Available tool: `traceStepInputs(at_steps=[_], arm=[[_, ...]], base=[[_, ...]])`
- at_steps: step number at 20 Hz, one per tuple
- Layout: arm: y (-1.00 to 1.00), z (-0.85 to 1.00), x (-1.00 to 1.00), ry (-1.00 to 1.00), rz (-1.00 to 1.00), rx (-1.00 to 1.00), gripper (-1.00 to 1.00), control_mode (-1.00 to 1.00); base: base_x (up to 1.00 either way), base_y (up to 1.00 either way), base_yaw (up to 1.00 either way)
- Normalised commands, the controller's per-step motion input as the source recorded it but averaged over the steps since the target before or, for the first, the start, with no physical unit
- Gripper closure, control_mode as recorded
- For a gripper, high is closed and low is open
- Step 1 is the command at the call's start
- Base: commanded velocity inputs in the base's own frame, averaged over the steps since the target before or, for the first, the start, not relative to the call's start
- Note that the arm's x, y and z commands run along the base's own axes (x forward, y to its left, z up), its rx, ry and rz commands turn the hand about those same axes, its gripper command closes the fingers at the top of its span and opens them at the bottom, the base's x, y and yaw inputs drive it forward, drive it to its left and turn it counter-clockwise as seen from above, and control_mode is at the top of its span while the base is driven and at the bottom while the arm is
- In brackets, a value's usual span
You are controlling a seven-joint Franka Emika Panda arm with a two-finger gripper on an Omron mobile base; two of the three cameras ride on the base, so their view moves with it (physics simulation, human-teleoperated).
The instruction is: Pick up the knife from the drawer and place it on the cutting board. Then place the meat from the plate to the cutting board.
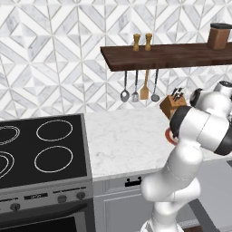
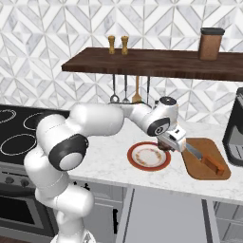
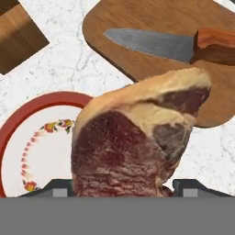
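Meat [image 3: 137,142] looms close in the hand view, pinched in the gripper [image 3: 121,186] and lifted over the plate [image 3: 27,137]; beyond it the knife [image 3: 160,43] already lies on the board [image 3: 151,18]. From the right base view, the gripper [image 2: 167,142] hangs between plate [image 2: 142,166] and board [image 2: 209,171] on the desk [image 2: 104,161]. To finish well, I judge it should carry the meat across to bare wood beside the knife [image 2: 204,159], lower until it rests, then let go. From the left base view, the arm hides the work.
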Motion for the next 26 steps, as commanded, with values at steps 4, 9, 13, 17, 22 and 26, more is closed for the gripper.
traceStepInputs(at_steps=[4,9,13,17,22,26], arm=[[-0.99,0.33,0.03,0.02,-0.09,0.0,1.0,-1.0],[-0.79,-0.05,0.05,0.07,-0.04,0.0,1.0,-1.0],[-0.4,-0.11,0.46,0.05,0.0,0.0,1.0,-1.0],[-0.23,-0.31,0.47,0.01,0.0,0.0,1.0,-1.0],[-0.04,-0.57,0.35,0.03,0.0,0.0,1.0,-1.0],[0.0,-0.48,0.49,0.03,0.0,0.0,1.0,-1.0]], base=[[0.0,0.0,0.0],[0.0,0.0,0.0],[0.0,0.0,0.0],[0.0,0.0,0.0],[0.0,0.0,0.0],[0.0,0.0,0.0]])
